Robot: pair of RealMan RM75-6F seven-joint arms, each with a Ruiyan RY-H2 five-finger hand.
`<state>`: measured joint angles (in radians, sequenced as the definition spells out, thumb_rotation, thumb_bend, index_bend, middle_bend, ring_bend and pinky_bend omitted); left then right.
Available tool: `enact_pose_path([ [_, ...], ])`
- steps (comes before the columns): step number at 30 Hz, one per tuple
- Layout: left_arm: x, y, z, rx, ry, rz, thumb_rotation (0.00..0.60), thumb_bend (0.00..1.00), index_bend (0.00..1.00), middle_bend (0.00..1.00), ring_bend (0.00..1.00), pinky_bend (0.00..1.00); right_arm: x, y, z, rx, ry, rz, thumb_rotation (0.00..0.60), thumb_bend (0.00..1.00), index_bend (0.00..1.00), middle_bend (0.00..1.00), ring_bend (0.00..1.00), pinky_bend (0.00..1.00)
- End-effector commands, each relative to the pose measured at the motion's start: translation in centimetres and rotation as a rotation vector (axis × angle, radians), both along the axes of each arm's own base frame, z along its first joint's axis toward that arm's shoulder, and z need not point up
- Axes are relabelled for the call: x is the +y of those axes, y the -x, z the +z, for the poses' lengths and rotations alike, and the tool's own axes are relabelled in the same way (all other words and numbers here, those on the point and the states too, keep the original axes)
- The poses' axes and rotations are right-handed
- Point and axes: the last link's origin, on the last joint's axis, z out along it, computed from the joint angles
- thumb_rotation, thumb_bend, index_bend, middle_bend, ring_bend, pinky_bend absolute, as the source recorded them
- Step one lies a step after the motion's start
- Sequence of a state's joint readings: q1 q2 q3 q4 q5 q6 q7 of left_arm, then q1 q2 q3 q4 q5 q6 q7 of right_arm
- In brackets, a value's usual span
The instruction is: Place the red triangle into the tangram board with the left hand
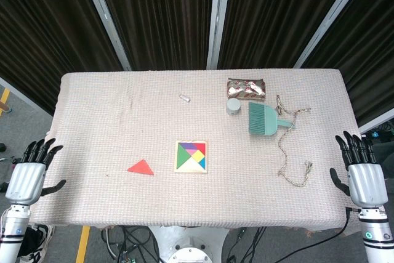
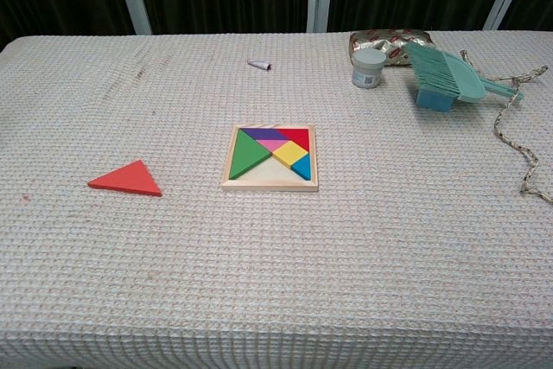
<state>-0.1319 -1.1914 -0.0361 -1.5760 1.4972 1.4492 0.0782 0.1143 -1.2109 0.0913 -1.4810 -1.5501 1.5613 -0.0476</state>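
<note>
Awaiting start: red triangle [image 2: 127, 179] lies untouched on the table's [image 1: 92, 103] left half, outside the tangram board [image 2: 270, 158]; left hand [image 1: 31, 170] spread, empty.

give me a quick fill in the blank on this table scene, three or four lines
1. The red triangle lies on the table to the ____ of the tangram board in both views.
2. The left hand holds ____.
3. The small jar stands beside the teal ____.

Missing words: left; nothing; brush
</note>
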Motion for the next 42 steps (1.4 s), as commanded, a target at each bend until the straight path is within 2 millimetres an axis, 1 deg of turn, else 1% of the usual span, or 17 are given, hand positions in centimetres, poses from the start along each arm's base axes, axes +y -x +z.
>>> enact_pose_path([
  [1, 0.0, 0.0, 0.0, 0.000, 0.000, 0.000, 0.600, 0.14, 0.16, 0.07, 0.00, 0.00, 0.0, 0.0, 0.0, -0.001, -0.002, 0.001, 0.600, 0.27, 0.00, 0.00, 0.00, 0.00],
  [13, 0.1, -0.2, -0.2, 0.000, 0.008, -0.003, 0.600, 0.14, 0.16, 0.07, 0.00, 0.00, -0.1, -0.1, 0.1, -0.009, 0.002, 0.004, 0.600, 0.27, 0.00, 0.00, 0.00, 0.00],
  [19, 0.0, -0.4, -0.7, -0.016, 0.037, 0.001, 0.600, 0.15, 0.16, 0.07, 0.00, 0.00, -0.2, -0.1, 0.2, -0.012, 0.004, 0.001, 0.600, 0.27, 0.00, 0.00, 0.00, 0.00],
  [23, 0.1, -0.6, -1.5, -0.023, 0.070, -0.001, 0.600, 0.14, 0.16, 0.07, 0.00, 0.00, -0.2, -0.1, 0.2, -0.018, 0.008, 0.000, 0.600, 0.27, 0.00, 0.00, 0.00, 0.00],
  [29, 0.7, -1.7, -3.6, -0.073, 0.145, -0.023, 0.600, 0.14, 0.16, 0.07, 0.00, 0.00, -0.2, -0.1, 0.5, -0.005, 0.006, 0.011, 0.600, 0.27, 0.00, 0.00, 0.00, 0.00],
  [34, 2.1, -3.3, -6.3, -0.124, 0.241, -0.045, 0.600, 0.14, 0.17, 0.07, 0.00, 0.00, -0.6, -0.1, 1.1, -0.005, 0.019, 0.011, 0.600, 0.27, 0.00, 0.00, 0.00, 0.00],
  [39, 3.6, -4.9, -9.0, -0.184, 0.342, -0.036, 0.600, 0.13, 0.17, 0.07, 0.00, 0.00, -0.6, 0.3, 1.0, -0.005, 0.013, -0.004, 0.600, 0.27, 0.00, 0.00, 0.00, 0.00],
  [42, 4.3, -5.7, -10.2, -0.202, 0.384, -0.032, 0.600, 0.13, 0.17, 0.07, 0.00, 0.00, -0.6, 0.5, 1.0, -0.003, 0.012, -0.008, 0.600, 0.27, 0.00, 0.00, 0.00, 0.00],
])
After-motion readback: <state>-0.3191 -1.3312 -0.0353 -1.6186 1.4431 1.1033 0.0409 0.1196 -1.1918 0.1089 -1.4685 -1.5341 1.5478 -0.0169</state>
